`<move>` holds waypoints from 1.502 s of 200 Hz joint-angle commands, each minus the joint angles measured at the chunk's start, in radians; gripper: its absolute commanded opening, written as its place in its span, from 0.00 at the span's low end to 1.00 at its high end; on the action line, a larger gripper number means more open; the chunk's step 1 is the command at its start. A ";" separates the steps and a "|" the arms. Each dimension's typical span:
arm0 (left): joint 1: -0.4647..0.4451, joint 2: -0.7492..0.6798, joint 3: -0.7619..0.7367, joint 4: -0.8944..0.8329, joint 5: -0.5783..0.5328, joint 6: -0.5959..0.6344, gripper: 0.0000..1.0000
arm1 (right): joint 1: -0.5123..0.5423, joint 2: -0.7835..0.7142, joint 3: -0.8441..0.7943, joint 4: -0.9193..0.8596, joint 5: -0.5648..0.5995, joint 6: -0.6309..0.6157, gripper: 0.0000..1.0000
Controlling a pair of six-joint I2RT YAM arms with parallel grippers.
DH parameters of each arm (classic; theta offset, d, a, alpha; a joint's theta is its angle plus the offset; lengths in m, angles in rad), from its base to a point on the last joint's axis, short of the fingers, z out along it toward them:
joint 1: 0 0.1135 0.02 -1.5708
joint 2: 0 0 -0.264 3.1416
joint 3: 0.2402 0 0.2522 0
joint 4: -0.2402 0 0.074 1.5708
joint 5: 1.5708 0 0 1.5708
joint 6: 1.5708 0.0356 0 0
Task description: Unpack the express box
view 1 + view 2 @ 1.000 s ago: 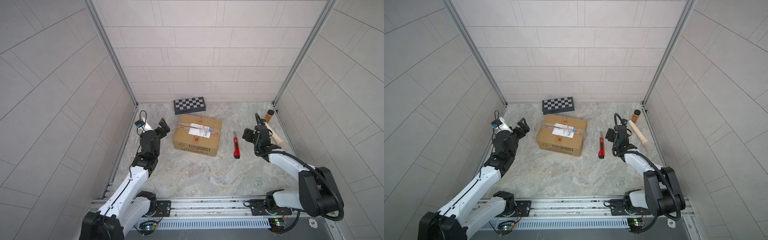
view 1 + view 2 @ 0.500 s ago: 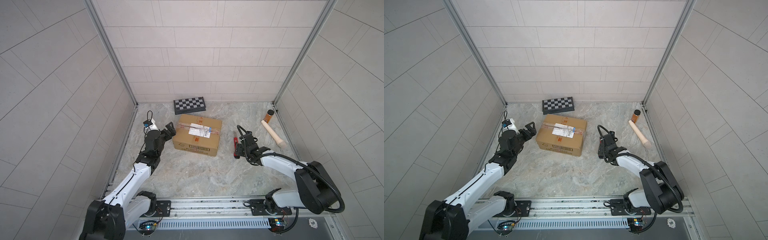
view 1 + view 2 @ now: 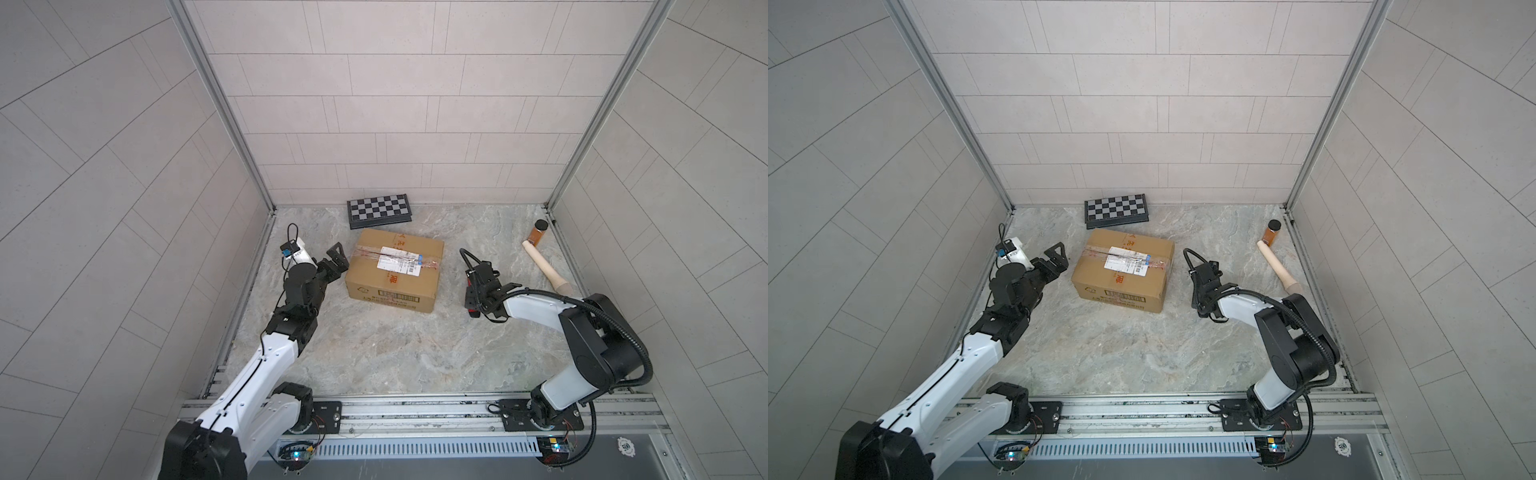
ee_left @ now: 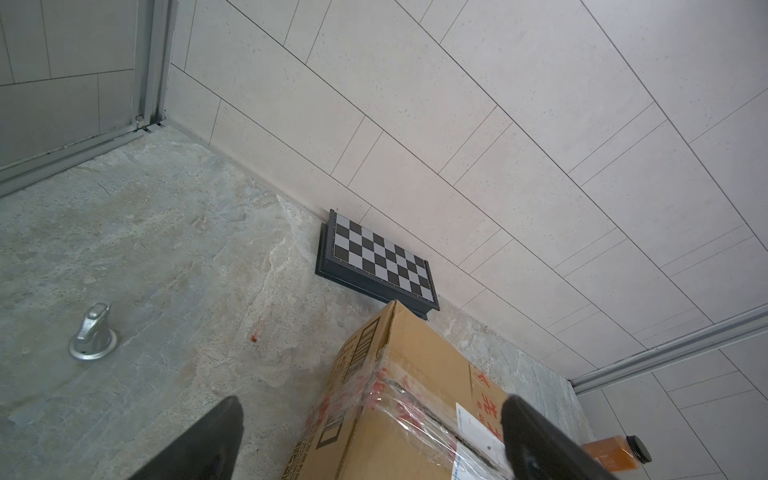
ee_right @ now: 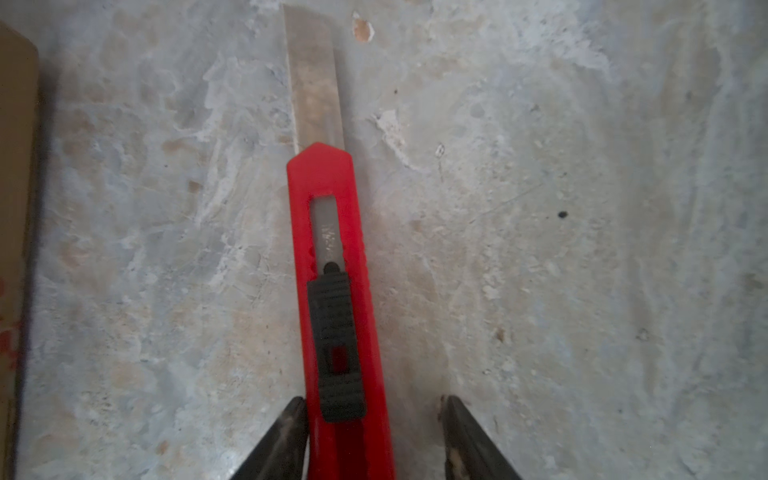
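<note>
The right gripper (image 5: pixel 374 419) straddles the red cutter (image 5: pixel 334 257), jaws apart; close squarely on it, clear of the blade (image 5: pixel 316 83). The left gripper (image 3: pixel 337 262) gapes wide beside the express box (image 3: pixel 395 274).

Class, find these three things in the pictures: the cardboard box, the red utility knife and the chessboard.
Cardboard box (image 3: pixel 398 265): in a top view, on its white label.
Utility knife (image 5: pixel 336 324): right wrist view, on its black slider.
Chessboard (image 4: pixel 380 259): left wrist view, on its checkered top.
</note>
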 commanded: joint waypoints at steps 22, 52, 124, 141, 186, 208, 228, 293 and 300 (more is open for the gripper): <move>-0.003 -0.020 0.026 -0.045 -0.025 0.018 1.00 | 0.016 0.039 0.022 0.004 0.019 0.004 0.38; -0.003 -0.031 0.029 -0.056 -0.027 0.020 1.00 | 0.018 0.035 0.019 0.014 0.020 -0.008 0.27; -0.004 -0.022 0.081 -0.120 0.014 0.033 1.00 | 0.016 -0.105 0.056 -0.069 0.101 -0.056 0.10; -0.010 0.005 0.120 -0.152 0.048 0.040 1.00 | 0.016 -0.172 0.077 -0.100 0.117 -0.071 0.09; -0.080 0.097 0.257 -0.209 0.174 0.085 0.93 | 0.048 -0.362 0.140 -0.074 0.031 -0.176 0.07; -0.129 0.143 0.322 -0.207 0.242 0.099 0.90 | 0.098 -0.409 0.184 -0.063 0.029 -0.204 0.05; -0.194 0.185 0.384 -0.224 0.268 0.127 0.89 | 0.140 -0.414 0.206 -0.027 -0.011 -0.223 0.05; -0.370 0.346 0.489 -0.136 0.409 0.096 0.88 | 0.228 -0.353 0.240 0.055 -0.122 -0.270 0.04; -0.386 0.367 0.504 -0.139 0.415 0.097 0.87 | 0.237 -0.346 0.245 0.053 -0.124 -0.277 0.04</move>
